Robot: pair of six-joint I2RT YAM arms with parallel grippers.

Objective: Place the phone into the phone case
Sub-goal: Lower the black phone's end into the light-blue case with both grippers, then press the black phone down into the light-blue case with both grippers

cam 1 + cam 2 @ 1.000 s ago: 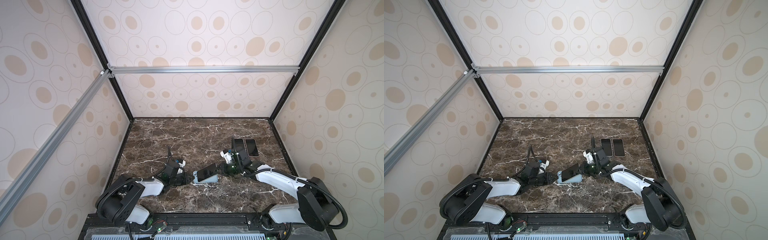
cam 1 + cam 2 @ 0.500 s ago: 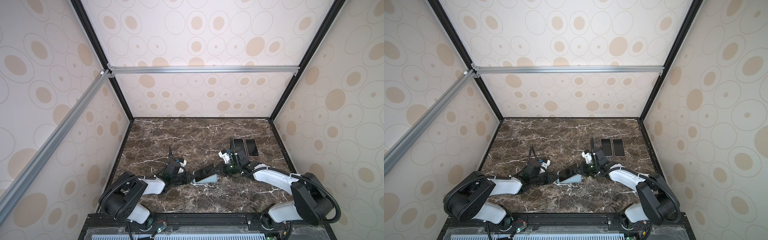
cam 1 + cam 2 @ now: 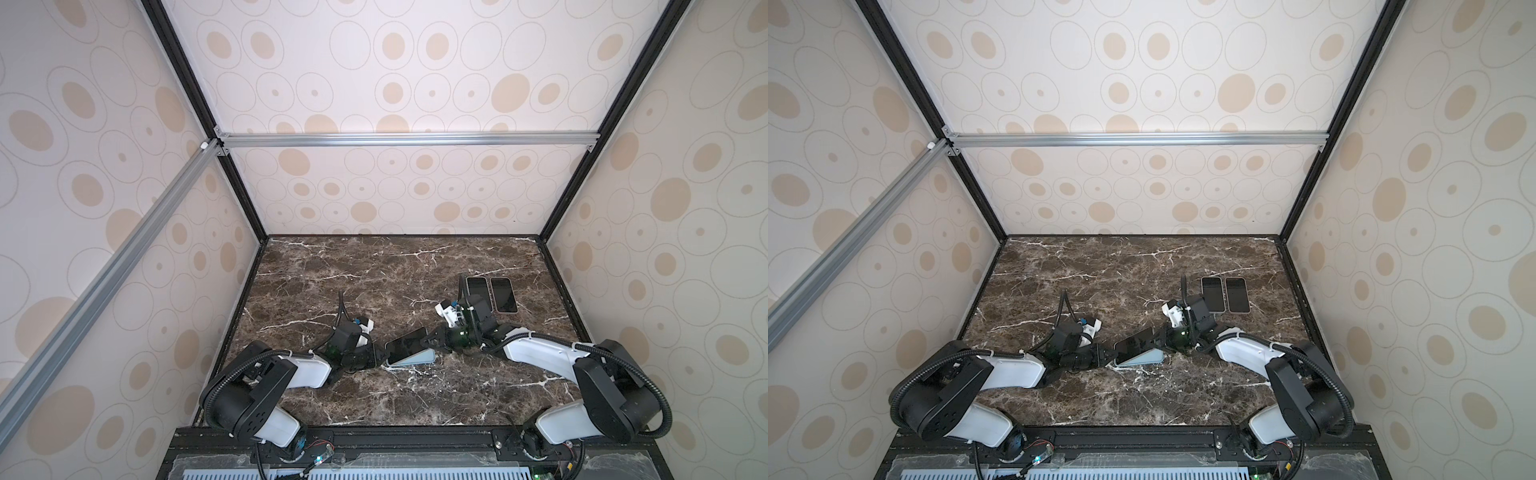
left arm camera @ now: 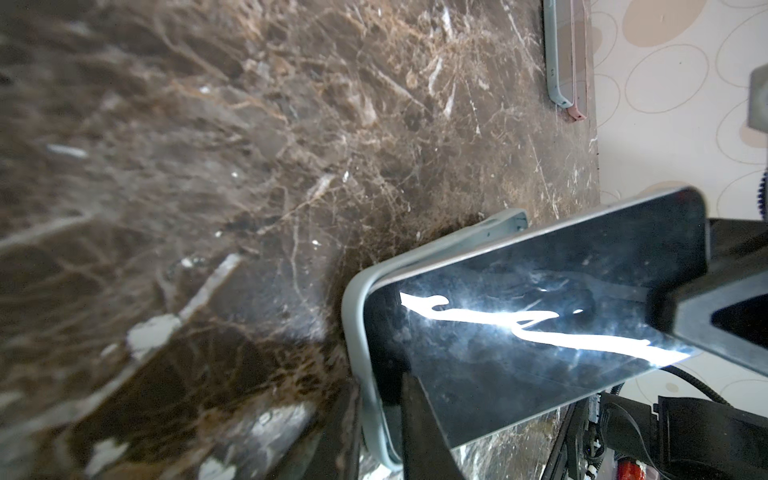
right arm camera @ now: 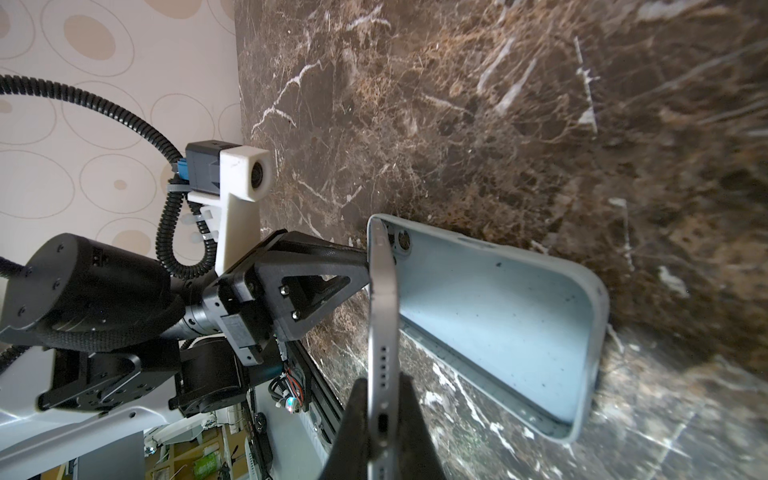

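The phone (image 3: pixel 405 345) (image 3: pixel 1133 343), dark screen up, is tilted. Its left end sits inside the pale blue-grey phone case (image 3: pixel 417 358) (image 3: pixel 1144 358), which lies on the marble table. Its right end is raised. My right gripper (image 3: pixel 430 340) (image 3: pixel 1160 338) (image 5: pixel 382 428) is shut on that raised end, one finger on each face of the phone (image 5: pixel 382 311). My left gripper (image 3: pixel 380 359) (image 3: pixel 1106 357) (image 4: pixel 376 440) pinches the case's left end: one finger lies under the case rim (image 4: pixel 357 332), the other on the phone's screen (image 4: pixel 519 316). The case's inside (image 5: pixel 498 316) is bare.
Two more phones (image 3: pixel 478 286) (image 3: pixel 503 295) (image 3: pixel 1212 291) (image 3: pixel 1236 294) lie side by side at the back right, just behind my right wrist. Patterned walls close in the table on three sides. A black rail (image 3: pixel 415 436) runs along the front edge.
The phone's raised end has come down a little toward the case with the right gripper. The left jaws have narrowed on the case's end.
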